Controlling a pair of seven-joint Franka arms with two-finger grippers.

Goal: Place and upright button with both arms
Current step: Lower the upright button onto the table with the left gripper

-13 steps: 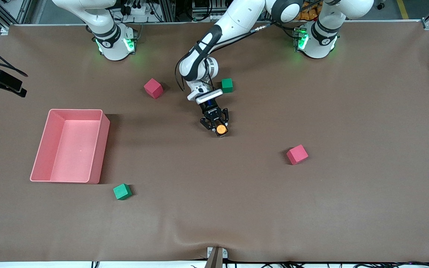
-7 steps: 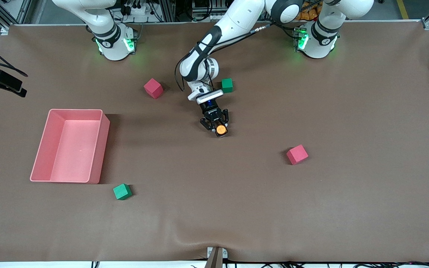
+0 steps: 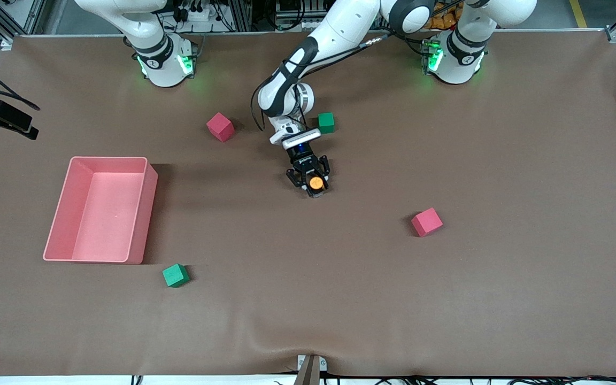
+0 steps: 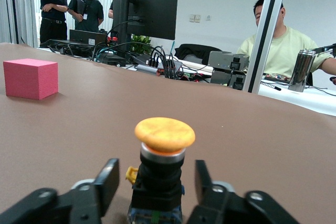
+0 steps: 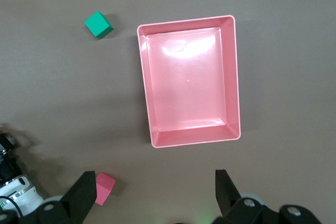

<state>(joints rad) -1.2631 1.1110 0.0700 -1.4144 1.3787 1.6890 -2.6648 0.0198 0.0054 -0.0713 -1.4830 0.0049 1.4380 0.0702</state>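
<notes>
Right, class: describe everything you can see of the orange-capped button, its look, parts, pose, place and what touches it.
The button has a round, matte orange mushroom cap, a thin metallic ring beneath it, a black cylindrical body, a small yellow tab and a dark-blue base. It stands upright, cap up, on the brown table cover near the table's middle, nearer to the front camera than the green cube. The left hand brackets it, fingers parted with gaps either side, not touching.

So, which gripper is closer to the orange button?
Left. The left gripper stands around the button, fingers open on either side. The right gripper hangs high over the pink tray.
</notes>
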